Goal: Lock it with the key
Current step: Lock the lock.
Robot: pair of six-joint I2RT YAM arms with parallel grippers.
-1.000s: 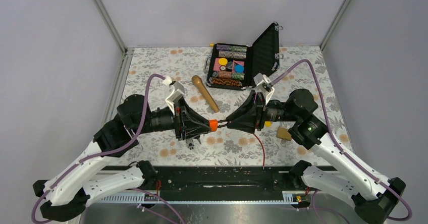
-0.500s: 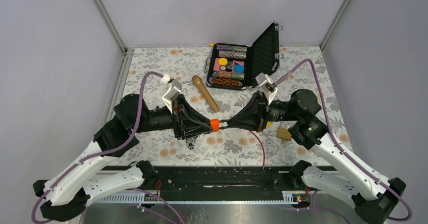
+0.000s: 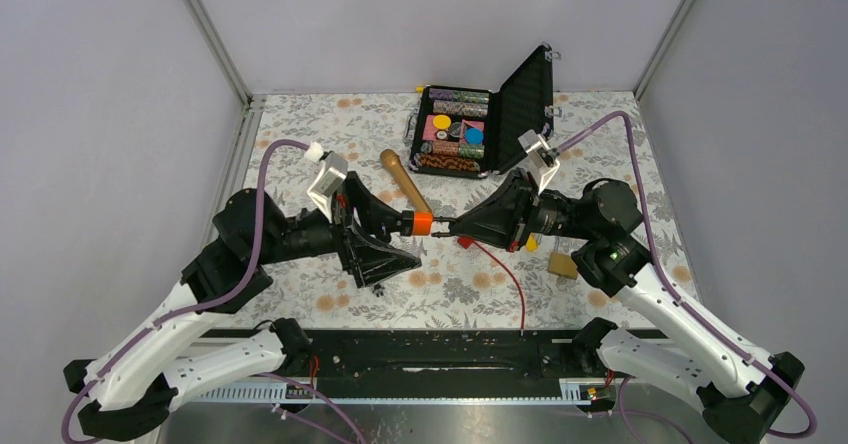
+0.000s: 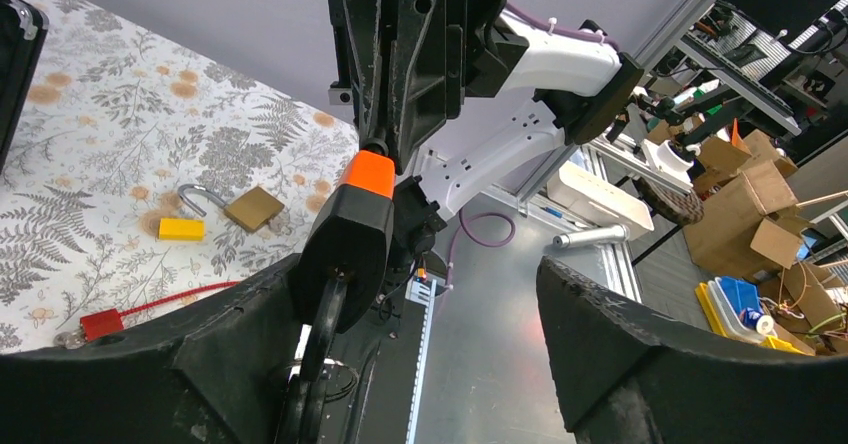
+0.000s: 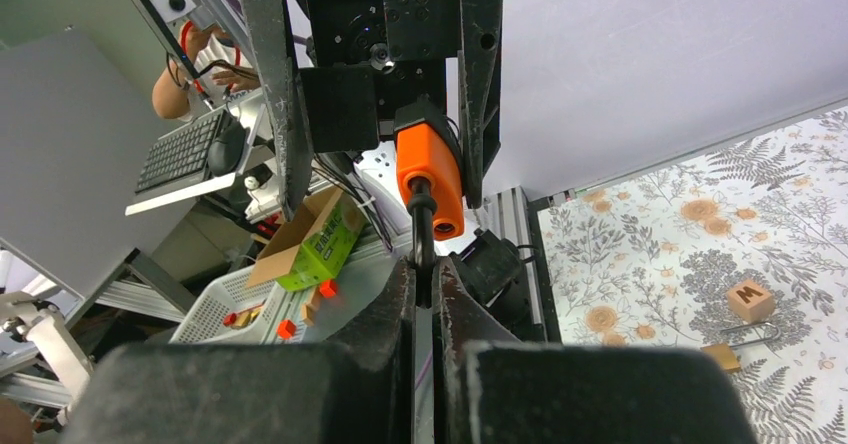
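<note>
Both arms pointed at each other over the middle of the floral-print table cover (image 3: 330, 144), fingertips nearly meeting. Small orange padlock (image 3: 421, 223) was up in the air between them, clear of the cover.

Right gripper (image 3: 447, 226): jaws pressed together with only a sliver between, pinching a thin black bar that stuck out of the padlock's end. In the right wrist view the bar entered the orange body beside a dark hole. Shackle or key: could not tell.

Left gripper (image 3: 412, 241): jaws spread wide, one on either side of the padlock, holding nothing. From above, the padlock sat close against the farther finger and well apart from the nearer one; contact not clear. In the left wrist view a thick dark loop (image 4: 326, 316) hung at the padlock's end toward the left palm. It was too dark to say what it was.

On the cover:
- Red tag (image 3: 465, 243) on a red cord lay just beside the right fingers.
- Yellow block (image 3: 530, 246) and a brass padlock (image 3: 563, 265) with a silver shackle lay beside the right wrist.
- Small wooden cube (image 5: 750, 300) with a letter on it was near them.
- Farther back, a turned wooden handle (image 3: 406, 185) lay at a slant.
- An open black case (image 3: 527, 94) of poker chips stood behind it, lid raised.
</note>
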